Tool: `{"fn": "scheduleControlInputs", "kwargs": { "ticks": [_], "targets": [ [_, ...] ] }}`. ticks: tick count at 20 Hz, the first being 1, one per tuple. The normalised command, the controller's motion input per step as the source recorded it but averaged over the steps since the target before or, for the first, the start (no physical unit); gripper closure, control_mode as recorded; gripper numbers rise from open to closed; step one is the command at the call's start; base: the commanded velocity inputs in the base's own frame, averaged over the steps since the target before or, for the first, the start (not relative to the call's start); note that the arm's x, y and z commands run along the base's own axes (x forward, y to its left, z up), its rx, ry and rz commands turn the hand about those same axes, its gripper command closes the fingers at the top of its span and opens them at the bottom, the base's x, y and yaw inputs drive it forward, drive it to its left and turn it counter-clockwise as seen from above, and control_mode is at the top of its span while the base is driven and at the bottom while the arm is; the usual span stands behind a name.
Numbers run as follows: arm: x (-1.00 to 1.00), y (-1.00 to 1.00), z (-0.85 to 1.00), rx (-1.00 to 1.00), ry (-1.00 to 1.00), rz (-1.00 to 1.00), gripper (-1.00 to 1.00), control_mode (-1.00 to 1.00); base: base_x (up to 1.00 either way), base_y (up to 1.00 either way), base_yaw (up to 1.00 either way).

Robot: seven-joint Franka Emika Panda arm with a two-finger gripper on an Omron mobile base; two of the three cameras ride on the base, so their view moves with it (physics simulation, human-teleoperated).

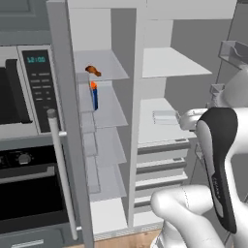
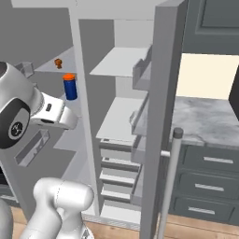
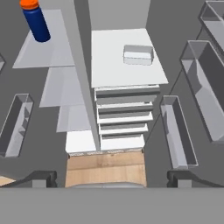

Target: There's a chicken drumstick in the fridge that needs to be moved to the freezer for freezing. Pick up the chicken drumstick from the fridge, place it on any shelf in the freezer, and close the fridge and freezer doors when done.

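Note:
The chicken drumstick (image 1: pixel 93 71) (image 2: pixel 58 62) lies on the top glass shelf (image 1: pixel 109 65) of the freezer (image 1: pixel 104 145), the narrow left compartment. One shelf lower stands a blue can (image 1: pixel 94 94) (image 2: pixel 70 86) (image 3: pixel 36 19) with an orange top. The fridge (image 1: pixel 167 63) to the right has white shelves and drawers (image 3: pixel 122 113). Both doors stand wide open. My gripper (image 3: pixel 111 179) is open and empty. It hangs in front of the fridge, well apart from the drumstick, looking down at the drawers.
A white box (image 1: pixel 164 116) (image 3: pixel 138 54) sits on the fridge's middle shelf. The freezer door (image 1: pixel 68 121) with its bar handle (image 1: pixel 60 169) juts out on the left, beside a microwave (image 1: pixel 19 92) and an oven (image 1: pixel 29 193). The fridge door (image 2: pixel 161 116) stands before a marble counter (image 2: pixel 210 116).

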Motion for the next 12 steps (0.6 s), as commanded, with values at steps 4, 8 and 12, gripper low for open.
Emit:
{"fn": "scheduleControlInputs", "kwargs": {
  "ticks": [4,8,12],
  "targets": [
    [0.0,0.0,0.0,0.0,0.0,0.0,-1.0,1.0,-0.05,0.26,0.0],
    [0.0,0.0,0.0,0.0,0.0,0.0,-1.0,1.0,-0.49,-0.01,0.0],
    [0.0,0.0,0.0,0.0,0.0,0.0,-1.0,1.0,-0.47,0.0,0.0]
  ]
}}
